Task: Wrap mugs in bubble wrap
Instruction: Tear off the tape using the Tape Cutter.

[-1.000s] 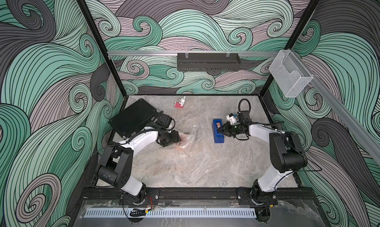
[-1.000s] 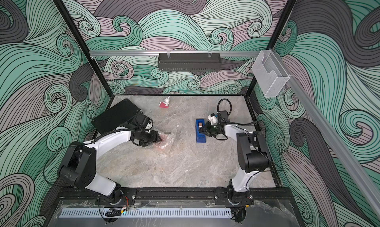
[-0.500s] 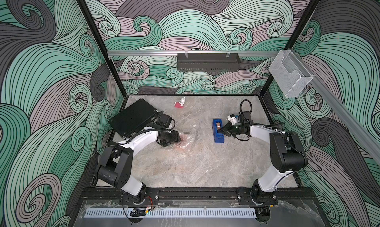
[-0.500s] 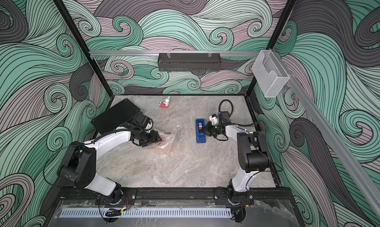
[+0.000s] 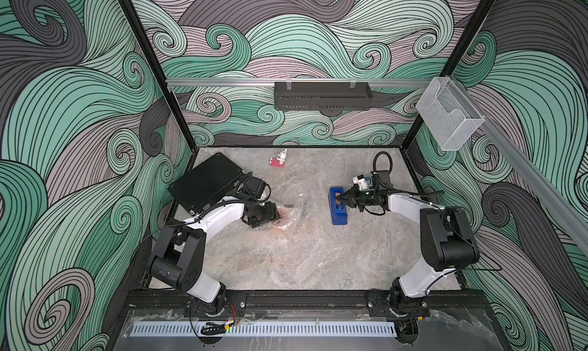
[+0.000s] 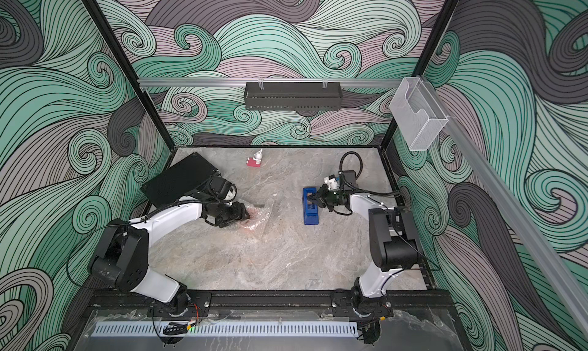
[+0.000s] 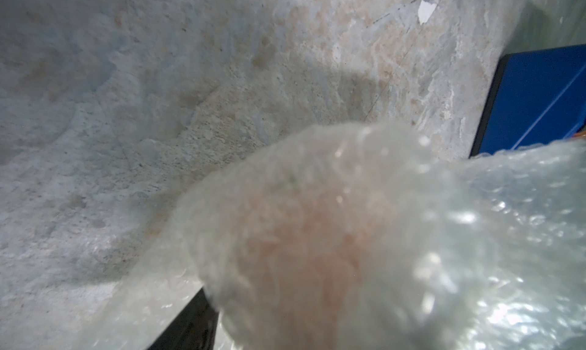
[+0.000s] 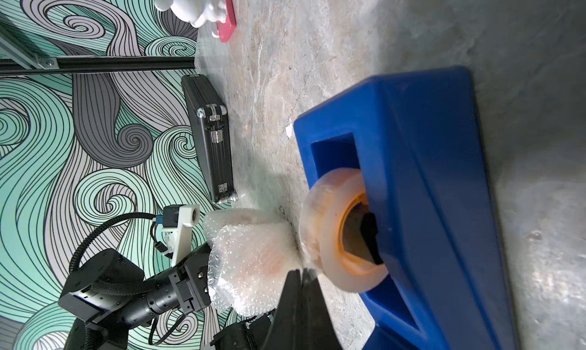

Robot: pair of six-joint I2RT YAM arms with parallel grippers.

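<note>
Left gripper (image 5: 277, 218): your fingers are clamped wide on the bundle, probably so the wrap can't spring open while tape gets fetched.
Mug (image 8: 269, 262): it's inside the bubble wrap (image 8: 241, 288), left of centre in both top views, sitting between those fingers. They're mostly buried in plastic.
Right gripper (image 8: 301, 271): fingers pressed together just beside the tape roll (image 8: 320, 234) in the blue dispenser (image 8: 428, 174), right of centre. Can't tell if you've pinched a tape end.
</note>
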